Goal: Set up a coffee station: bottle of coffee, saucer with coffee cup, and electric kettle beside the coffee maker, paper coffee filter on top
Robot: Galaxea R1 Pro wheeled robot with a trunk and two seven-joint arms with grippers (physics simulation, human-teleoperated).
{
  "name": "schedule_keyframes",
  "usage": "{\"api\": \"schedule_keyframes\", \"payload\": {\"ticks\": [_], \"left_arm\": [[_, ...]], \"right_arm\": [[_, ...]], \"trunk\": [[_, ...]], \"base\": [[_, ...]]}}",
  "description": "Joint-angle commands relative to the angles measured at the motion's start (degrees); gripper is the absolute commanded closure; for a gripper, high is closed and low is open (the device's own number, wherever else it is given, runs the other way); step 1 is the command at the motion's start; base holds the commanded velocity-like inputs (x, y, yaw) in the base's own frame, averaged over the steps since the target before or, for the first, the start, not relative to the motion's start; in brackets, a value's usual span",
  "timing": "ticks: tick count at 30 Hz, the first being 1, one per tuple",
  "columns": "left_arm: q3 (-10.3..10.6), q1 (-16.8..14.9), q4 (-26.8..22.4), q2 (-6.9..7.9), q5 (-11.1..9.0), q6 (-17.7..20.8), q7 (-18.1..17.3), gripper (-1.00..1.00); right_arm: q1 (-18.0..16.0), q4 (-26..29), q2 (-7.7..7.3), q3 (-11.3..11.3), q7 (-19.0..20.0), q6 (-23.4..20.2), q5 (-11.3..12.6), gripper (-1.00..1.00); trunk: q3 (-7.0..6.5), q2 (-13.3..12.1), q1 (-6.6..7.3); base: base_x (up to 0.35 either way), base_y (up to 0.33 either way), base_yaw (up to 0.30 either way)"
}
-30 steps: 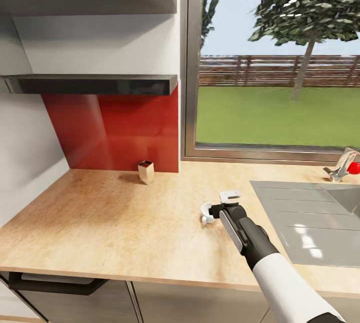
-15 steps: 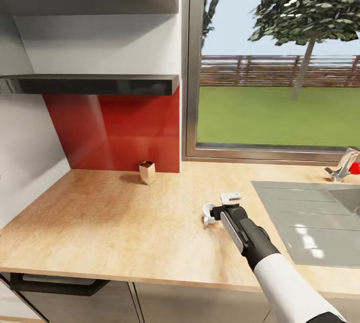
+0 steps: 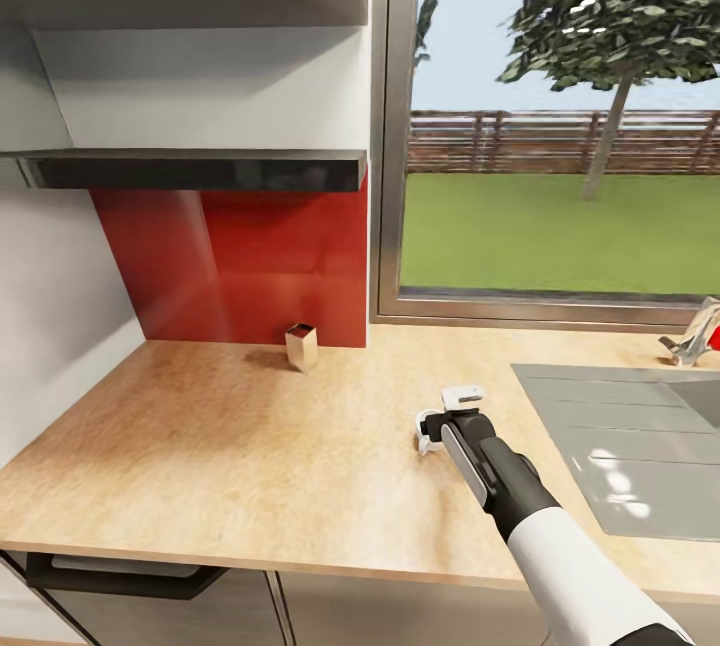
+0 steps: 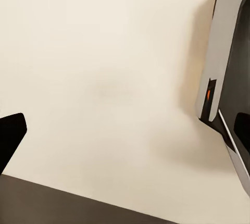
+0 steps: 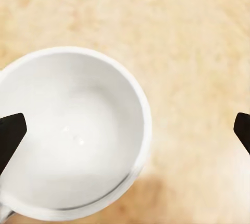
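While reaching forward over the kitchen countertop (image 3: 230, 436), the right gripper (image 3: 437, 432) points down above the coffee cup (image 5: 70, 133), fingers spread wide, grasping nothing.

No text, label, brand, number or sign can be read anywhere in these views.
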State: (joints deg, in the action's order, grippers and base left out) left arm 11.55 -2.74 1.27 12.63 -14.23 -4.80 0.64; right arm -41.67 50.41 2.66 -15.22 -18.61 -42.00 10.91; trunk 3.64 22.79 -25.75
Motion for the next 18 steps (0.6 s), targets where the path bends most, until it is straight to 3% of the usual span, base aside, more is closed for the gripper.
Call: {"api": "schedule_keyframes", "payload": {"ticks": [1,18], "left_arm": [[0.5,-0.1,0.1,0.00,-0.4,-0.3,0.1,-1.00],[0.5,-0.1,0.1,-0.06,-0.5,-0.3,0.1,-1.00]], "right_arm": [[-0.1,0.0,-0.03,-0.2,-0.5,-0.1,0.6,-1.00],[-0.1,-0.6,-0.70,-0.2,-0.5,-0.1,0.6,-1.00]], "trunk": [[0.13,0.1,-0.04],[0.13,0.1,-0.04]], "base": [[0.001,0.003,0.000],[0.009,0.009,0.000]]}}
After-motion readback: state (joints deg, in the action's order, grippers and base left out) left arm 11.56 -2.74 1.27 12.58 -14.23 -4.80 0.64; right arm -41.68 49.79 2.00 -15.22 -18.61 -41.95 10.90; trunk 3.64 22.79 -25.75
